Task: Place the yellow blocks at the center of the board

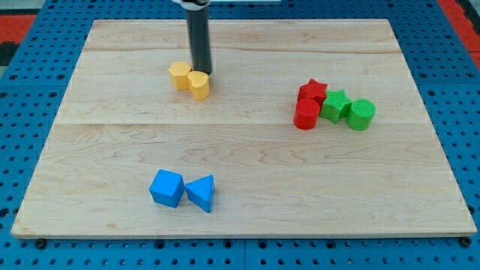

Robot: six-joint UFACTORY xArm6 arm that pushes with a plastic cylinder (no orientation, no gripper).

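My tip (202,73) stood on the wooden board (247,150) in its upper-left part, the dark rod rising straight out of the view's top. It held nothing — it is a bare rod with no jaws to open or close — and its end sat just at the upper edge of the two yellow blocks, apparently touching the right-hand one, though I could not tell for certain whether there was contact.

The yellow blocks lay pressed together. The yellow hexagonal block (180,75) was on the view's left, and the yellow heart-shaped block (199,85) was beside it, slightly lower and to the right. Both sat above and to the left of the board's middle.

On the view's right a second cluster was gathered. The red star block (313,91) was at its top, the red cylinder (306,115) just below it, the green star block (336,106) beside them, and the green cylinder (361,114) at the far right — all four close together, neighbours touching or nearly so.

Near the view's bottom left, the blue cube (166,187) and the blue triangular block (201,193) sat side by side, well apart from everything else. Around the board ran a blue perforated surface (30,150).
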